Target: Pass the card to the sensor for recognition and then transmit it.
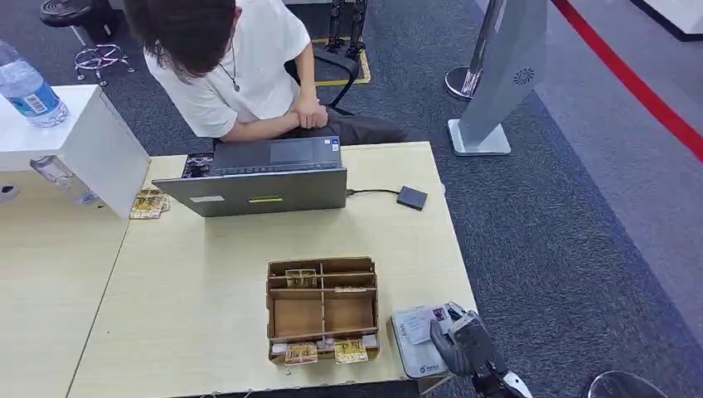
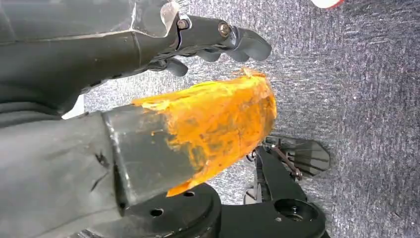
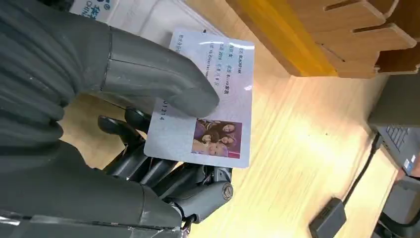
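The card (image 3: pixel 208 114) is a pale ID card with small print and a group photo. My right hand (image 3: pixel 124 134) holds it, the thumb pressing it onto the fingers beneath. In the head view the right hand (image 1: pixel 468 344) is at the table's near right corner and holds the card (image 1: pixel 423 323) just over a white-grey sensor pad (image 1: pixel 413 358) lying there. A corner of that sensor pad (image 3: pixel 124 12) shows behind the card. My left hand (image 2: pixel 198 99), its thumb wrapped in orange tape, hangs over grey carpet with nothing in it and its fingers apart from the thumb.
A wooden organiser (image 1: pixel 322 308) with cards stands just left of the pad. Farther back are a laptop (image 1: pixel 264 178), a small black box (image 1: pixel 412 197) cabled to it, and a seated person (image 1: pixel 240 66). A bottle (image 1: pixel 29 87) stands on a white box at the left.
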### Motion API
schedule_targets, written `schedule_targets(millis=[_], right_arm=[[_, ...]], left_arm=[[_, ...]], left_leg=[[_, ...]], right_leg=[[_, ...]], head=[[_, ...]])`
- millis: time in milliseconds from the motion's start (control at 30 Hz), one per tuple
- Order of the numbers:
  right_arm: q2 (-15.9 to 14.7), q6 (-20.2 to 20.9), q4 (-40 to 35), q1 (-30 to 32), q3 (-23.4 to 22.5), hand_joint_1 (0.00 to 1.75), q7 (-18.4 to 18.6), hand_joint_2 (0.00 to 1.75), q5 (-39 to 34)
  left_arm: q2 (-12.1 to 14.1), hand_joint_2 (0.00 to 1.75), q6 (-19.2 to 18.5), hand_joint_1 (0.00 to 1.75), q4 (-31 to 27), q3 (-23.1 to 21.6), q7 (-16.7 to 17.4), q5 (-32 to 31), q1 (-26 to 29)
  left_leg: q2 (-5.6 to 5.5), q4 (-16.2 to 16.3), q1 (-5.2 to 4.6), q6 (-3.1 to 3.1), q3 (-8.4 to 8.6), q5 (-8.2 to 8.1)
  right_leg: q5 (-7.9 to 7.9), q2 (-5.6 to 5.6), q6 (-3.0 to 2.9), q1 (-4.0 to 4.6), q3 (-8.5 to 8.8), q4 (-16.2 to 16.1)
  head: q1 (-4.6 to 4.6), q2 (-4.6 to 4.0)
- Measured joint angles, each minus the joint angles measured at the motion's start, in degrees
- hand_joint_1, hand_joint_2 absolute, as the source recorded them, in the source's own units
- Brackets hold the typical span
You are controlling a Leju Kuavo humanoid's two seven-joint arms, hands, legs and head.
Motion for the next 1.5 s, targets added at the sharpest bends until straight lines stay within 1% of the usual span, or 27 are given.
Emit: schedule_targets(millis=[400, 933, 1033, 1167, 1333, 1500], right_arm=[[-1.1, 1.2, 0.3, 0.2, 0.0, 1.75, 0.6, 1.75, 2.2], [-1.8, 1.1, 0.6, 0.2, 0.0, 1.75, 0.9, 1.75, 3.7], [-1.8, 0.5, 0.6, 0.2, 0.0, 1.75, 1.1, 1.75, 4.9], [-1.8, -2.3, 0.6, 0.2, 0.1, 1.75, 2.3, 1.75, 7.5], [-1.8, -3.6, 1.1, -0.2, 0.3, 1.75, 2.9, 1.75, 9.1], [-1.8, -6.5, 1.8, -0.7, 0.5, 1.75, 4.3, 1.75, 12.5]], left_arm=[[0.1, 0.00, -0.1, 0.00, 0.0, 0.2, -0.1, -0.2, 0.0], [0.1, 0.00, -0.1, 0.00, 0.0, 1.0, -0.1, -0.6, 0.0], [0.1, 0.00, -0.1, 0.00, 0.0, 1.0, -0.1, -0.6, 0.0], [0.1, 0.00, -0.1, 0.00, 0.0, 1.1, -0.1, -0.7, 0.0], [0.1, 0.00, -0.2, 0.00, 0.0, 1.1, -0.1, -0.8, 0.0], [0.1, 0.00, -0.5, 0.00, 0.0, 1.1, 0.0, -0.9, 0.0]], left_leg=[[0.00, 0.0, 0.00, 0.00, 0.00, 0.00], [0.00, 0.0, 0.00, 0.00, 0.00, 0.00], [0.00, 0.0, 0.00, 0.00, 0.00, 0.00], [0.00, 0.0, 0.00, 0.00, 0.00, 0.00], [0.00, 0.0, 0.00, 0.00, 0.00, 0.00], [0.00, 0.0, 0.00, 0.00, 0.01, 0.00]], right_leg=[[0.00, 0.00, 0.00, 0.00, 0.00, 0.0], [0.00, 0.00, 0.00, 0.00, 0.00, 0.0], [0.00, 0.00, 0.00, 0.00, 0.00, 0.0], [0.00, 0.00, 0.00, 0.00, 0.01, 0.0], [0.00, 0.00, 0.00, 0.00, 0.01, 0.0], [0.00, -0.01, 0.00, 0.00, 0.02, 0.0]], head=[[0.00, 0.00], [0.00, 0.00], [-0.02, 0.00], [0.00, 0.00], [-0.02, 0.00], [0.00, 0.00]])
